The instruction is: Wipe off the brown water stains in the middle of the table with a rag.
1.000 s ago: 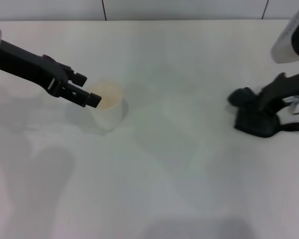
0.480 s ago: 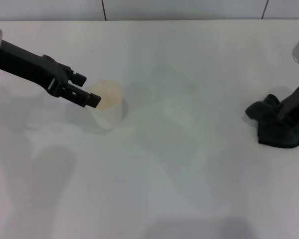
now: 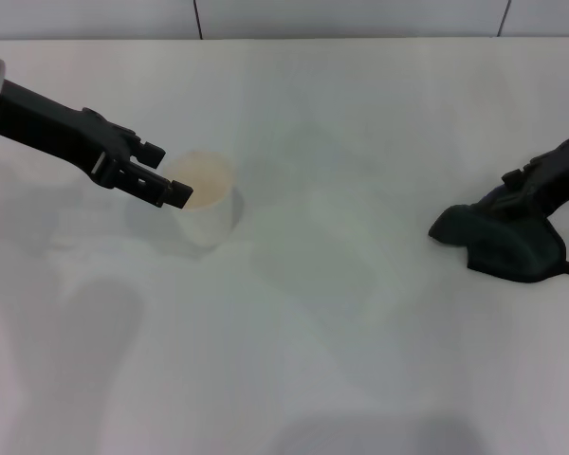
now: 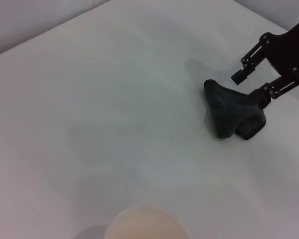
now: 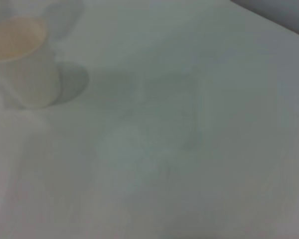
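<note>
the dark grey soft cloth rag (image 3: 498, 245) lies bunched up near the right edge of the big white smooth counter (image 3: 360, 379). the right claw (image 3: 536, 182) sits on the far side of the rag. in the left wrist view its two fingers are spread apart, one tip down by the cloth and one up in the air, so it looks open and not pinching the rag.

the left claw (image 3: 161, 186) hangs by the rim of the white paper cup (image 3: 205, 201) near the left side of the counter, with its fingers wide apart and holding nothing.

i can't see any brown water stains in the middle of the counter. there are only faint marks there, maybe wet streaks.

what could go wrong: if the right claw pushes with no grip, the rag may slip out or roll into a lump. if the left claw drops or swings, it could knock the cup over. the cup looks brownish inside, so a spill might make a new mess.
</note>
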Controlling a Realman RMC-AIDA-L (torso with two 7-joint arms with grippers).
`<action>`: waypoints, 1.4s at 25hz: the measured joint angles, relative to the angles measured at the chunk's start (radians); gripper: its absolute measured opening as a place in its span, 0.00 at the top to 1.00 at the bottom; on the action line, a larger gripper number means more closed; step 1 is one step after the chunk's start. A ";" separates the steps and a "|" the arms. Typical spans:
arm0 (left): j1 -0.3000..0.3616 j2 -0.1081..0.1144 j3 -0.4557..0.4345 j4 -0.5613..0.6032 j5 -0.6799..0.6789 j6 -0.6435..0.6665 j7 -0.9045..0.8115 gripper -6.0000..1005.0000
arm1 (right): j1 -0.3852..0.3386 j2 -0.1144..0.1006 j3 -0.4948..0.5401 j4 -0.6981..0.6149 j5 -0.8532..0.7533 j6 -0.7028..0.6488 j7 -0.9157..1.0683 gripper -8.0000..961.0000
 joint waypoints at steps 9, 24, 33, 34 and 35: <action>-0.001 -0.003 0.000 -0.003 0.001 0.005 0.000 0.11 | 0.002 -0.001 0.009 -0.006 0.004 -0.033 -0.001 0.27; 0.008 -0.035 -0.001 -0.105 -0.098 0.164 -0.004 0.11 | -0.002 -0.002 0.131 -0.022 0.079 -0.097 -0.028 0.09; 0.160 -0.091 -0.001 -0.089 -0.259 0.154 0.051 0.11 | -0.013 -0.002 0.184 0.069 0.258 -0.080 -0.121 0.09; 0.173 -0.092 -0.001 -0.075 -0.273 0.152 0.061 0.11 | -0.013 -0.001 0.186 0.095 0.288 -0.074 -0.147 0.09; 0.191 -0.093 -0.001 -0.053 -0.291 0.146 0.072 0.11 | -0.013 -0.001 0.186 0.101 0.294 -0.071 -0.155 0.09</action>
